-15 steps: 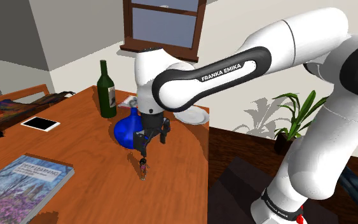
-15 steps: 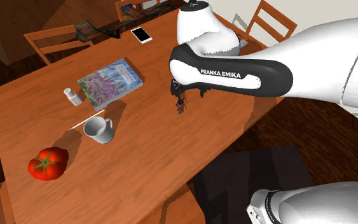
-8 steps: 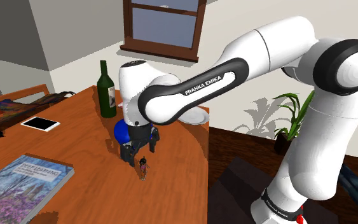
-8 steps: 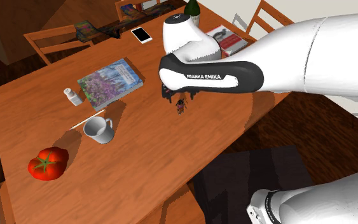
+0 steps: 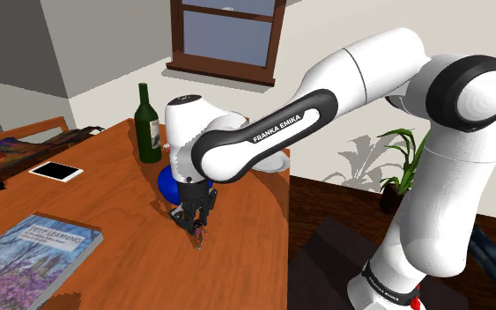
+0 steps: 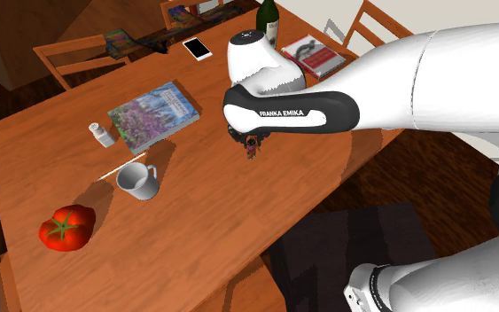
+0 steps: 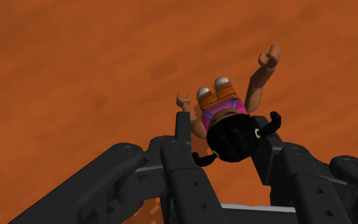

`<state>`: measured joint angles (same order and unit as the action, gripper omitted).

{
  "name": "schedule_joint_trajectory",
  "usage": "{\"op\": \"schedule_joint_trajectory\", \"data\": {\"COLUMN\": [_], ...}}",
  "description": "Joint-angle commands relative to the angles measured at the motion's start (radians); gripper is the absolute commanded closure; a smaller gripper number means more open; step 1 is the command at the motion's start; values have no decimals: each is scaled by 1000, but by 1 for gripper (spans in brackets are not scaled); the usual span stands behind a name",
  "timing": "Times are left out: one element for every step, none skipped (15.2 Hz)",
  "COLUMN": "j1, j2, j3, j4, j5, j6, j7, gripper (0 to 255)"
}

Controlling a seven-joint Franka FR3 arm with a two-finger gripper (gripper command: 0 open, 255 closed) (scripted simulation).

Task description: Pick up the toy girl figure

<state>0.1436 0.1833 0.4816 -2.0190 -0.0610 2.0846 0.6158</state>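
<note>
The toy girl figure (image 7: 220,108) is small, with black pigtails, a pink top and brown arms raised. She stands on the wooden table (image 5: 105,202) near its edge at the shoulder view's right. My black gripper (image 7: 224,132) has come down over her, and its two fingers clasp her head and upper body from either side. In the shoulder view the gripper (image 5: 198,220) hangs low over the figure (image 5: 201,235), whose feet are on the table. The second exterior view shows the figure (image 6: 254,152) just below the hand (image 6: 252,139).
A blue vase (image 5: 168,182), a green bottle (image 5: 148,123) and a white plate (image 5: 275,164) stand behind the hand. A book (image 6: 152,115), a salt shaker (image 6: 101,134), a white mug (image 6: 137,182) and a tomato (image 6: 66,227) lie further along the table, with a phone (image 6: 198,48) beyond.
The hand moved over the figure and came down around it. The fingers, wide apart before, have closed on the girl. The figure itself has stayed in place.
</note>
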Motion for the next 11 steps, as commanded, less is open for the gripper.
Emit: {"op": "schedule_joint_trajectory", "data": {"j1": [0, 0, -1, 0, 0, -1, 0, -1, -2, -3, -4], "j2": [1, 1, 0, 1, 1, 0, 0, -7, -13, -20, -26], "j3": [-1, -1, -1, -1, -1, -1, 0, 1, 1, 2, 3], "j4": [-1, -1, -2, -1, -1, -2, -2, 4, 10, 16, 23], "j5": [-1, -1, 0, -1, -1, 0, 0, 4, 7, 11, 14], "j6": [0, 1, 1, 0, 1, 2, 1, -11, -23, -35, -47], "j7": [0, 0, 0, 0, 0, 0, 0, -2, -5, -7, -9], "gripper": [255, 255, 255, 255, 255, 255, 255, 255, 255, 255, 255]}}
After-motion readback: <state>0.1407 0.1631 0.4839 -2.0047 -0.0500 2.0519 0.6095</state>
